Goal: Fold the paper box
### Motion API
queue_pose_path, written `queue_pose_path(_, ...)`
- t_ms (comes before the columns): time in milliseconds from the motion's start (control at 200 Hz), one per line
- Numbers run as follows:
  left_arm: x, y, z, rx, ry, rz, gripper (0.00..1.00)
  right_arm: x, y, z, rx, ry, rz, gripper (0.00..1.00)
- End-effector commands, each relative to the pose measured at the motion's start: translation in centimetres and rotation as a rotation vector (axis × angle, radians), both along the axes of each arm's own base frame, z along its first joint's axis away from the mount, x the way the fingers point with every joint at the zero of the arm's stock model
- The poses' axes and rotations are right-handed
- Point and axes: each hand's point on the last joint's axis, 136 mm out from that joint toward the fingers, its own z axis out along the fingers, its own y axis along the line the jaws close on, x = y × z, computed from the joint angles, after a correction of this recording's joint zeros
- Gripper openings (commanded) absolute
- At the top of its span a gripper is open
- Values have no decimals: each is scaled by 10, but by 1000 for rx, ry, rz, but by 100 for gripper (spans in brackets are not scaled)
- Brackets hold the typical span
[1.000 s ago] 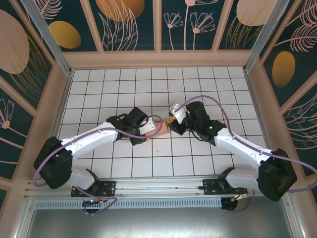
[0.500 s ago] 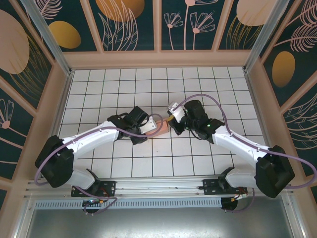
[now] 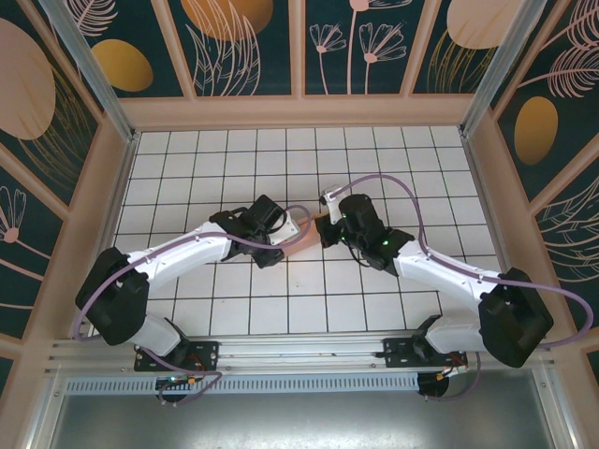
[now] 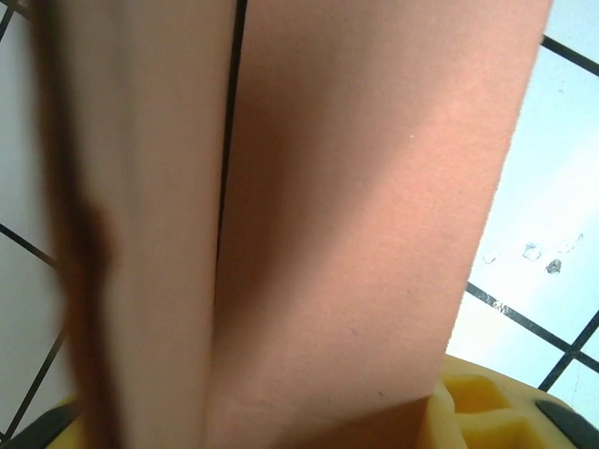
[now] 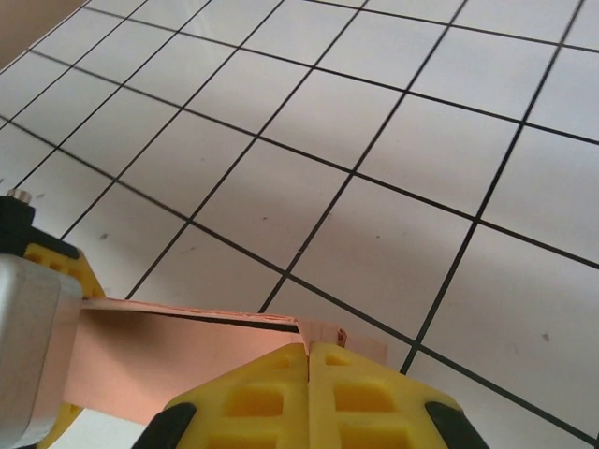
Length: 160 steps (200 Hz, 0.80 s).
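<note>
The tiled table (image 3: 187,309) carries the whole work area. The two arms reach inward from its near edge and meet near its centre.

The paper box (image 3: 305,243) sits at that meeting point, between the two grippers. It is salmon-pink card, partly formed. In the left wrist view, two of its panels meet along a crease that runs up the frame.

The left gripper (image 3: 285,234) has its jaws part-way apart with the box body between them. One yellow finger (image 4: 473,412) touches the card's edge. This reads as a clamp across the box.

The right gripper (image 5: 308,360) has its jaws pressed fully together. Its tips sit at the edge of a thin flap (image 5: 187,351) that juts toward them. The pictures do not show whether any card is caught between the tips.

Hazards from this state:

1. Flap slip. If the closed tips hold no card, a pull or push by the right arm moves nothing, or slides off the flap.
2. Tearing. If card is pinched, a pull against the left clamp loads the crease and may rip the thin stock.
3. Crushing. Extra squeeze from the left jaws may buckle the panels, since the box is hollow and light.
4. Collision. The two grippers stand very near each other, so a small inward move may bring them into contact.
</note>
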Motion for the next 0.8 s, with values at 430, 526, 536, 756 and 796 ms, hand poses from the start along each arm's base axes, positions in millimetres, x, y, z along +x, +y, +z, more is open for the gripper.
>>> queue_pose_path(430,-4,-7,-23,3,63,-2,35,-13,-9,-36,66,-25,-48,0)
queue_pose_path(526,-4,-7,-24,2,62,-5,35,-15,-10,-36,78,-38,-48,0)
queue_pose_path(536,-4,-7,-24,0,62,-5,35,-15,-10,-36,79,-38,-48,0)
queue_pose_path(756,1,-11,-11,-39,22,-1,38,-9,-5,-19,89,-44,-57,0)
queue_pose_path(796,1,-11,-9,-42,19,-1,38,-7,-5,-16,87,-35,-69,0)
